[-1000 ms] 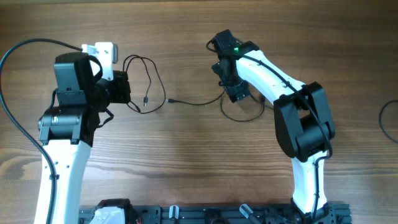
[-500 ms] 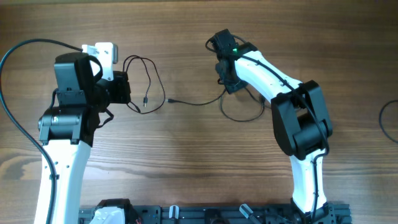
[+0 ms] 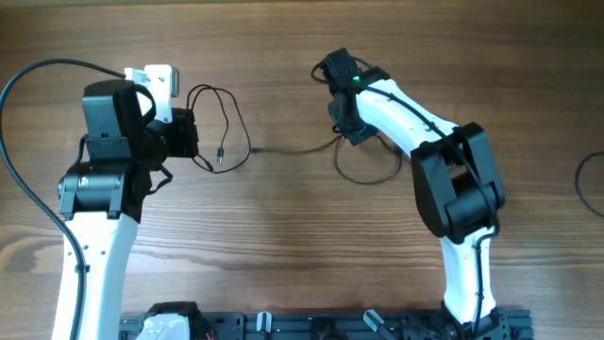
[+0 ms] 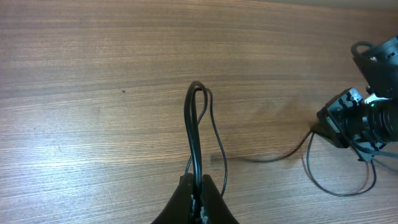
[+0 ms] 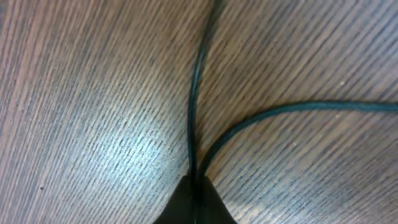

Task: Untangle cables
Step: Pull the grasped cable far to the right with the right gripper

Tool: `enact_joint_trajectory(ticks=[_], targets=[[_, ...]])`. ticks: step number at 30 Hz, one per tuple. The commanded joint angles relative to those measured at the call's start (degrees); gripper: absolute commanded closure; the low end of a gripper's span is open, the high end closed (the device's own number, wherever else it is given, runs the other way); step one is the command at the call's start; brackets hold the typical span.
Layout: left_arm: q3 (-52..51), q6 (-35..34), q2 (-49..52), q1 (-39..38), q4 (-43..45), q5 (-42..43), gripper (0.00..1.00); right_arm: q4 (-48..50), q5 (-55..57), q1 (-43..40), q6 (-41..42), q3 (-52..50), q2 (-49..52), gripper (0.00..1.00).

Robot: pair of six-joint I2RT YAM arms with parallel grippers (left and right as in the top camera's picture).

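My left gripper (image 4: 198, 186) pinches a cable loop (image 4: 192, 130) extending toward 12 o'clock; my right gripper (image 5: 194, 183) pinches two cable strands (image 5: 191, 93) leaving toward 12 and 3 o'clock.

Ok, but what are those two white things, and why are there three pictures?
They are two robot arms at a wooden table: a left arm and a right arm. Each ends in a pincer with two fingers, called a gripper. One picture looks down from a camera above the table. The other two come from little cameras on the wrists, so you see each gripper's own fingertips close up. On the table lie thin black cables in loose loops. The left gripper is shut on a loop of them, and the right gripper is pinched shut on strands too. The job is to untangle them.
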Motion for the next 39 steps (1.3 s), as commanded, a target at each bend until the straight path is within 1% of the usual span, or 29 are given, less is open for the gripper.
enact_joint_trajectory(ticks=[1, 4, 7, 9, 13, 17, 20, 24, 27, 30, 31, 35, 39], targets=[[0.17, -0.55, 0.22, 0.24, 0.15, 0.94, 0.96, -0.92, 0.98, -0.31, -10.38, -4.48, 5.25, 0.96], [0.17, -0.55, 0.22, 0.24, 0.15, 0.94, 0.96, -1.31, 3.91, -0.31, -18.95, -3.85, 4.92, 0.96], [0.15, -0.52, 0.22, 0.24, 0.15, 0.94, 0.96, -5.35, 10.1, -0.31, -19.37, -2.03, 2.75, 0.96], [0.15, -0.55, 0.22, 0.24, 0.15, 0.94, 0.96, -6.73, 12.44, -0.37, -20.9, -0.63, -0.5, 0.96], [0.15, -0.52, 0.22, 0.24, 0.11, 0.94, 0.96, -5.84, 12.94, -1.68, -28.61, 0.81, -7.63, 0.96], [0.15, -0.52, 0.22, 0.24, -0.07, 0.94, 0.96, -6.21, 14.12, -6.23, -34.42, 0.94, -17.29, 0.96], [0.17, -0.5, 0.22, 0.24, -0.04, 0.94, 0.96, -6.36, 14.1, -12.28, -39.69, 0.94, -24.57, 0.96], [0.15, -0.5, 0.22, 0.24, -0.04, 0.94, 0.96, -6.32, 13.92, -22.73, -46.71, 0.94, -32.22, 0.96], [0.15, -0.5, 0.22, 0.24, -0.02, 0.94, 0.96, -6.29, 13.9, -31.36, -50.16, 0.94, -35.8, 0.96], [0.17, -0.5, 0.22, 0.24, -0.04, 0.94, 0.96, -6.27, 13.33, -41.92, -52.35, 0.94, -37.33, 0.96], [0.15, -0.52, 0.22, 0.24, -0.04, 0.94, 0.96, -6.25, 12.41, -44.35, -52.28, 0.94, -37.33, 0.96], [0.15, -0.52, 0.22, 0.24, -0.33, 0.96, 0.96, -3.8, 2.08, -58.21, -50.05, 0.92, -36.11, 0.96], [0.15, -0.52, 0.22, 0.24, -0.44, 0.96, 0.96, -2.14, -5.9, -68.57, -44.85, 0.87, -33.42, 0.96]])
